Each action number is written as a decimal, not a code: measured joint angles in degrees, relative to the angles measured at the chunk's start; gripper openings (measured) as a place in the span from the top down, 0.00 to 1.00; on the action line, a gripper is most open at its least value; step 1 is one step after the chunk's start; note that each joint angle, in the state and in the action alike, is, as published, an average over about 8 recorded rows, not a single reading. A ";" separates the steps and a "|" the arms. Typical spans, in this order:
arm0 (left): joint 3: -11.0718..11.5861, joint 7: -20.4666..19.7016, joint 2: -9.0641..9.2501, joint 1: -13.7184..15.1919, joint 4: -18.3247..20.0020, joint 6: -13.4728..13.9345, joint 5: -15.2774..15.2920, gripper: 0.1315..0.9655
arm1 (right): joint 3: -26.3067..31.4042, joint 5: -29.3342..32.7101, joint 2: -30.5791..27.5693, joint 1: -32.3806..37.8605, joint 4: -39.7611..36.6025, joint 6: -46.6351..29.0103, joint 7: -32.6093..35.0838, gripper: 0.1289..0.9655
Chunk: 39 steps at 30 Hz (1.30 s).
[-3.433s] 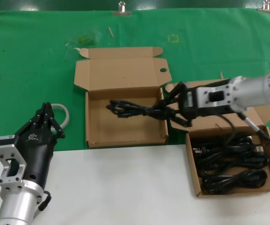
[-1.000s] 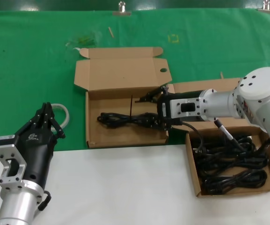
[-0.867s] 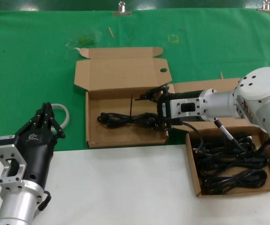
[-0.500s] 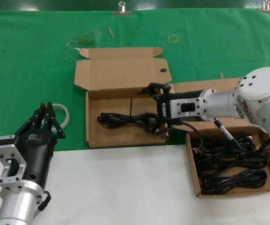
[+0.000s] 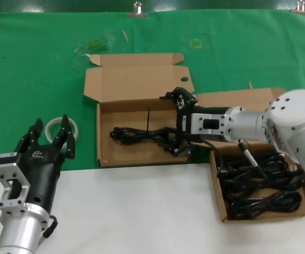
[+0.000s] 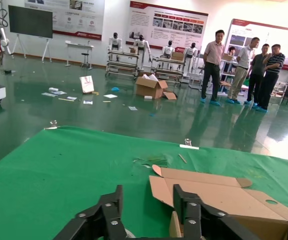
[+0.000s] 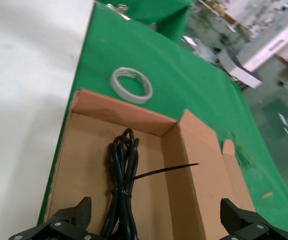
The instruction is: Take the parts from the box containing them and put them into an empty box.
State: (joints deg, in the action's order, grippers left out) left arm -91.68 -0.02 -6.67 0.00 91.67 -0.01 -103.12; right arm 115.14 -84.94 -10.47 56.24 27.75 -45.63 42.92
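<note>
One coiled black power cord (image 5: 140,134) lies flat on the floor of the open middle box (image 5: 126,153), its thin tie sticking up. My right gripper (image 5: 175,123) is open at that cord's right end, one finger on each side and not pinching it. The right wrist view shows the same cord (image 7: 122,167) running between the spread fingers of the right gripper (image 7: 156,220) inside the box (image 7: 84,165). Several more cords (image 5: 260,185) fill the right-hand box (image 5: 216,182). My left gripper (image 5: 51,133) waits open at the lower left, also in the left wrist view (image 6: 147,205).
A roll of clear tape (image 5: 61,127) lies on the green cloth just beyond my left gripper, and shows too in the right wrist view (image 7: 131,85). The middle box's lid (image 5: 136,82) stands open at the back. White tabletop (image 5: 141,211) runs along the front.
My right gripper carried a cord into the middle box, lowered it and spread its fingers, letting it go. My left gripper's fingers have opened.
</note>
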 joint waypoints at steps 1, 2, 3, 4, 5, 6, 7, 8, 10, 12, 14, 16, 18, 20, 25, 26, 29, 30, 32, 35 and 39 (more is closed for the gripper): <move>0.00 0.00 0.00 0.00 0.00 0.00 0.00 0.72 | -0.30 -0.23 -0.09 -0.73 0.82 0.59 -0.56 0.12; 0.00 0.00 0.00 0.00 0.00 0.00 0.00 0.70 | -0.61 -0.47 -0.17 -1.46 1.65 1.18 -1.11 0.10; 0.00 0.00 0.00 0.00 0.00 0.00 0.00 0.67 | -0.93 -0.72 -0.27 -2.23 2.53 1.81 -1.70 0.10; 0.00 0.00 0.00 0.00 0.00 0.00 0.00 0.65 | -1.26 -0.98 -0.36 -3.02 3.43 2.45 -2.31 0.10; 0.00 0.00 0.00 0.00 0.00 0.00 0.00 0.62 | -1.58 -1.23 -0.45 -3.79 4.30 3.07 -2.89 0.10; 0.00 0.00 0.00 0.00 0.00 0.00 0.00 0.62 | -1.92 -1.49 -0.55 -4.60 5.22 3.73 -3.51 0.10; 0.00 0.00 0.00 0.00 0.00 0.00 0.00 0.62 | -2.26 -1.75 -0.65 -5.41 6.14 4.38 -4.13 0.09; 0.00 0.00 0.00 0.00 0.00 0.00 0.00 0.62 | -2.58 -2.00 -0.74 -6.19 7.03 5.02 -4.72 0.08; 0.00 0.00 0.00 0.00 0.00 0.00 0.00 0.59 | -3.27 -2.53 -0.94 -7.83 8.90 6.35 -5.98 0.06; 0.00 0.00 0.00 0.00 0.00 0.00 -0.01 0.53 | -3.94 -3.06 -1.13 -9.45 10.73 7.66 -7.21 0.04; 0.00 0.00 0.00 0.00 0.00 0.00 -0.01 0.46 | -4.62 -3.58 -1.32 -11.06 12.57 8.97 -8.44 0.01; 0.00 0.00 0.00 0.00 0.00 0.00 -0.01 0.40 | -5.30 -4.11 -1.52 -12.70 14.44 10.30 -9.69 0.01; 0.00 0.00 0.00 0.00 0.00 0.00 -0.01 0.37 | -5.97 -4.63 -1.71 -14.32 16.27 11.61 -10.92 0.01; 0.00 0.00 0.00 0.00 0.00 0.00 -0.01 0.32 | -6.64 -5.15 -1.90 -15.92 18.10 12.91 -12.15 0.01; 0.00 0.03 0.00 0.00 0.00 0.00 -0.01 0.19 | -8.35 -6.47 -2.39 -20.00 22.73 16.22 -15.26 0.00; 0.00 0.03 0.00 0.00 0.00 0.00 -0.01 0.16 | -8.68 -6.73 -2.48 -20.79 23.63 16.86 -15.86 0.00; 0.00 0.04 0.00 0.00 0.00 0.00 -0.01 0.13 | -9.69 -7.51 -2.77 -23.23 26.39 18.84 -17.72 0.00; 0.00 0.03 0.00 0.00 0.00 0.00 -0.01 0.12 | -10.04 -7.78 -2.87 -24.05 27.33 19.50 -18.35 0.00; 0.00 0.03 0.00 0.00 0.00 0.00 -0.01 0.09 | -10.71 -8.30 -3.07 -25.66 29.16 20.81 -19.58 0.00; 0.00 0.02 0.00 0.00 0.00 0.00 -0.01 0.04 | -11.73 -9.09 -3.36 -28.10 31.93 22.79 -21.44 0.00; 0.01 0.01 0.00 0.00 0.00 0.00 -0.01 0.03 | -13.08 -10.14 -3.75 -31.36 35.63 25.43 -23.92 0.00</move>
State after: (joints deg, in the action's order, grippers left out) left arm -91.68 -0.01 -6.67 0.00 91.67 0.00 -103.13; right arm 102.06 -95.08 -14.21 24.88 63.38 -20.20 19.00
